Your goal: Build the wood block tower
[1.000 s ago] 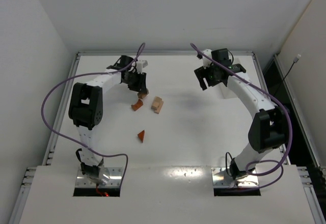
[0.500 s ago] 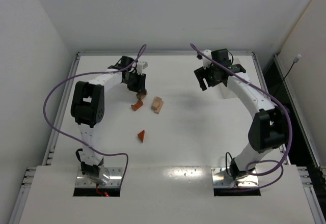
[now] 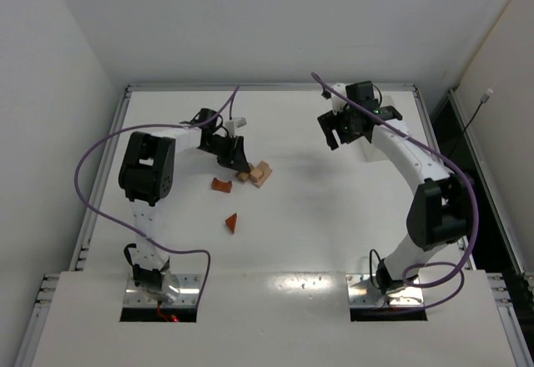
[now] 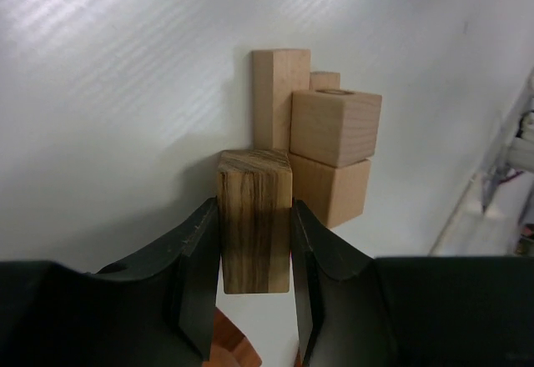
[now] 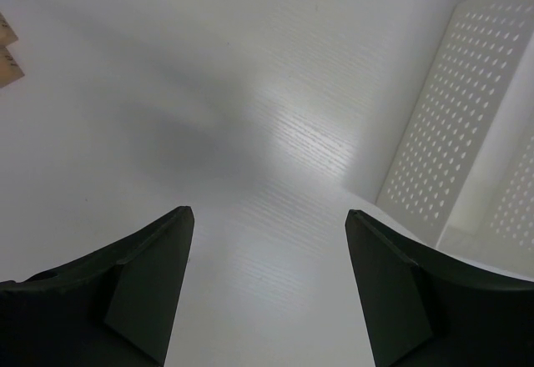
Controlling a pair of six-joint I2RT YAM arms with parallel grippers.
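Note:
My left gripper is shut on a streaky brown wooden block, holding it against a small cluster of pale blocks. In the left wrist view the cluster is an upright pale bar and a pale cube with a hole resting on another pale cube. A reddish-brown block lies just left of the cluster, and a reddish-brown wedge lies nearer the arms. My right gripper is open and empty, raised over the far right of the table.
A white perforated bin stands right of my right gripper. The edge of the pale blocks shows at the far left of the right wrist view. The table's raised rim runs along the back.
My left gripper has moved right and toward the arms with the brown block, up to the pale cluster. The reddish-brown block lies slightly nearer now. The right arm has not moved.

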